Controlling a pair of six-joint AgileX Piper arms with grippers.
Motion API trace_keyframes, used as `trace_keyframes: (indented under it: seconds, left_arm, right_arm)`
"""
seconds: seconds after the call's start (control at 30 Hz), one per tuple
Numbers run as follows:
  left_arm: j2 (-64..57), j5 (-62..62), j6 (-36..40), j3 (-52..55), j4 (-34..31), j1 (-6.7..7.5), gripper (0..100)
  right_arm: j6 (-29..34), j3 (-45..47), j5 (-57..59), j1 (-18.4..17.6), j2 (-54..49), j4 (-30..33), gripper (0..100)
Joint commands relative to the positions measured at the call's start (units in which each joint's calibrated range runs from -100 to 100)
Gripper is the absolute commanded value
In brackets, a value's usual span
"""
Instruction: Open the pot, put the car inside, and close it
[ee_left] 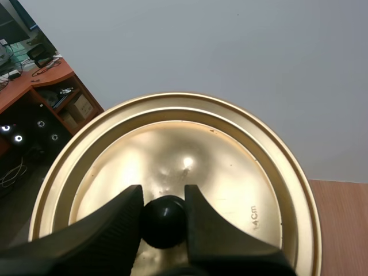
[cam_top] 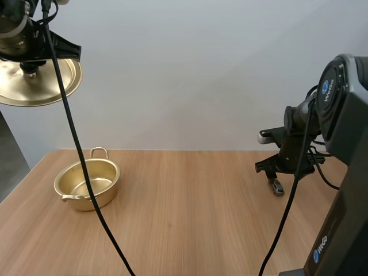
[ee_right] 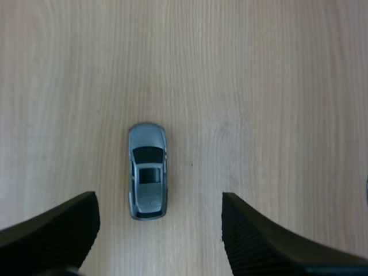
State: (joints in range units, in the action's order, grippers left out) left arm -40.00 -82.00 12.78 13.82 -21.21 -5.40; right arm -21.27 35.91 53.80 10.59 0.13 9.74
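Wooden table with small silver car under spread right claw, left claw clamped on knob of gold lid.

My left arm is raised high, and my left gripper pinches the lid knob between its fingertips. My right arm reaches forward and low with the wrist bent down. My right gripper points straight down, fingers spread wide and holding nothing.

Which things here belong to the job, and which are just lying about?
Job: open pot; lid, gripped by its knob in the left end effector; car, below the open right end effector.
Lying about: only the table itself.
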Motion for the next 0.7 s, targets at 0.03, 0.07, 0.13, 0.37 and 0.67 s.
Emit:
trace_keyframes:
  seconds: [0.03,0.07,0.13,0.37,0.67]
  left_arm:
    - [0.04,-0.74,0.00,-0.06,-0.02,-0.01,0]
    - [0.04,-0.74,0.00,-0.06,-0.02,-0.01,0]
    - [0.04,-0.74,0.00,-0.06,-0.02,-0.01,0]
    - [0.04,-0.96,0.00,-0.06,-0.02,-0.01,0]
    - [0.04,-1.38,0.00,-0.06,-0.02,-0.01,0]
  right_arm:
    - [-0.01,0.01,0.17,-0.02,2.89,-0.60,100]
    - [-0.01,0.01,0.17,-0.02,3.62,-0.97,100]
    - [-0.01,0.01,-0.42,-0.02,4.55,-1.29,100]
    - [-0.01,0.01,-5.42,-0.02,6.66,-1.29,100]
    - [-0.01,0.01,-11.06,-0.02,10.22,-1.29,100]
